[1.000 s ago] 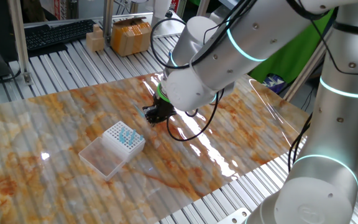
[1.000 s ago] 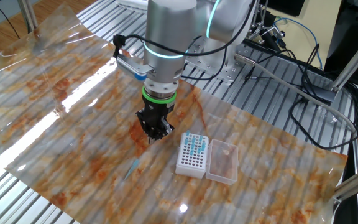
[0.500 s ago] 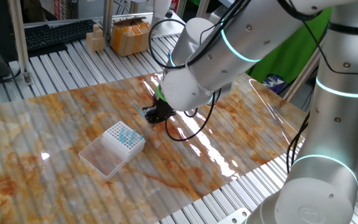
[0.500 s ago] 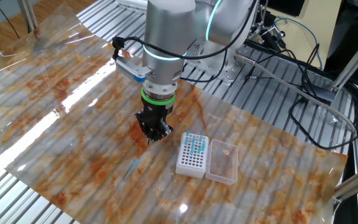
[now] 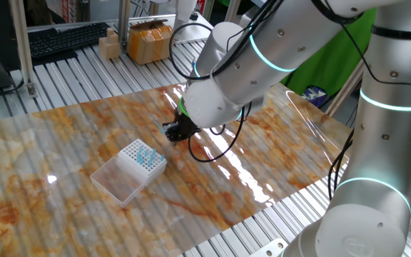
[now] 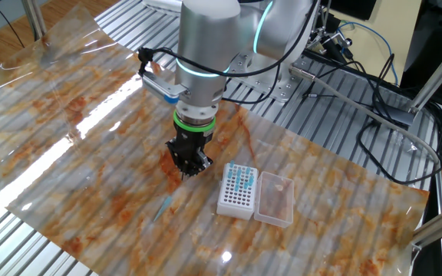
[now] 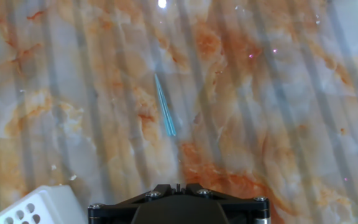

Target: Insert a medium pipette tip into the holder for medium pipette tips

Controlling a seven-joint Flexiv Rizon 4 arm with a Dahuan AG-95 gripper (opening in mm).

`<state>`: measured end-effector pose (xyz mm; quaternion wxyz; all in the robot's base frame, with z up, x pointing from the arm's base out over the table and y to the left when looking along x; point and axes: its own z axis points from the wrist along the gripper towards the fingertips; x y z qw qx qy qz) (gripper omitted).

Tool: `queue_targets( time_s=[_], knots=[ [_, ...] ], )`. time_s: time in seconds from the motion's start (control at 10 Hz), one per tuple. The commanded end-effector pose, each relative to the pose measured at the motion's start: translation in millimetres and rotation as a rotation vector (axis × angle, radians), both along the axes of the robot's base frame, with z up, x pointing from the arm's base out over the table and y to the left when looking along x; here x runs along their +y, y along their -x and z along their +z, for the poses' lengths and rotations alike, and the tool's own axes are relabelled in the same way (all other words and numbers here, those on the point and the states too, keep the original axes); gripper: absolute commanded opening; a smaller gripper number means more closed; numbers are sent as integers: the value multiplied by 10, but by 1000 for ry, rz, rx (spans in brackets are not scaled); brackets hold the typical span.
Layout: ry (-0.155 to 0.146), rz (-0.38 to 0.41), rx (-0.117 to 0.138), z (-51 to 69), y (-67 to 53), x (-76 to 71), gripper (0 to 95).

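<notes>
Cables [image 6: 374, 115] and a keyboard [image 5: 66, 39] ring the marbled tabletop [image 6: 90, 115]. Tip [image 6: 164, 205] lies bare near the holder [image 6: 238, 190]; end effector [image 6: 188, 166] clenched, empty.

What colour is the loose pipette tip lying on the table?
Light blue; the medium pipette tip shows best in the hand view.

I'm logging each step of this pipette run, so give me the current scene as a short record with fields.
surface: marbled orange-and-white sheet over a slatted table
tip: bluish, lying flat on the sheet, apart from the holder, not held
holder: white gridded box, cluster of light-blue tips in some holes, clear lid open beside it
gripper: shut, pointing steeply down over the sheet, holding nothing, fingers in sight at the bottom edge of the hand view
task state: tip not yet picked up
</notes>
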<state>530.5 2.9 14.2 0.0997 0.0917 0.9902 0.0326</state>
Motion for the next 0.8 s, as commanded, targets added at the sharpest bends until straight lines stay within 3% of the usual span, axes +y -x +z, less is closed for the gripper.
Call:
queue_targets(
  time_s=[0.1,0.5,0.6,0.8],
  knots=[
    [-4,-23,-1,7,-27,-1,0],
    [-4,-38,-36,23,-70,-3,0],
    [-4,-38,-43,32,-93,-4,190],
    [-4,-40,-53,44,-120,-6,190]
  ],
)
